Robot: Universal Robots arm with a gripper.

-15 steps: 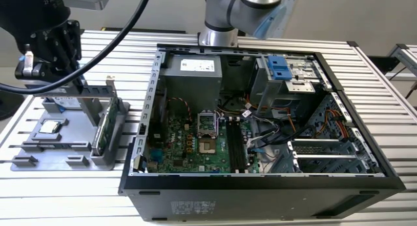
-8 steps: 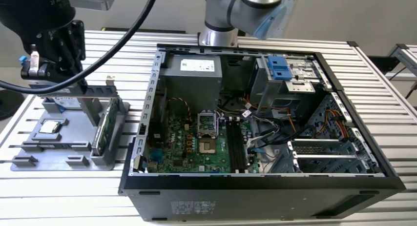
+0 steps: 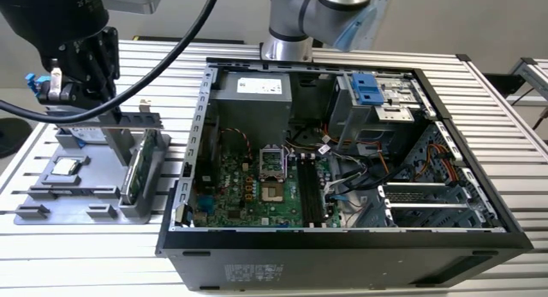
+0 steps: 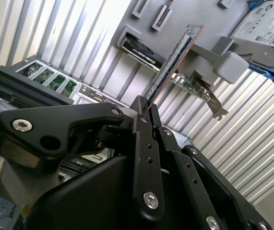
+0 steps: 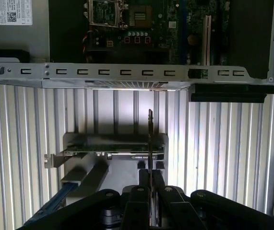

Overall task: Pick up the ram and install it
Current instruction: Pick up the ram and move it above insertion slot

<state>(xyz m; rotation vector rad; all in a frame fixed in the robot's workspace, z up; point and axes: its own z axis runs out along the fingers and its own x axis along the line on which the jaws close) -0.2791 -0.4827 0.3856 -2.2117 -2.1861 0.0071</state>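
Black gripper (image 4: 145, 108) clamps narrowly on the middle of the ram (image 4: 173, 60) above the slatted table (image 4: 252, 143).

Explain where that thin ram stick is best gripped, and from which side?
Probably by its two flat faces, as the hand pinches the ram now. It is a long, thin board, a mere line edge-on in the first wrist view, so a pinch from the two broad sides gets flat surface to press on, while the edges offer almost nothing.
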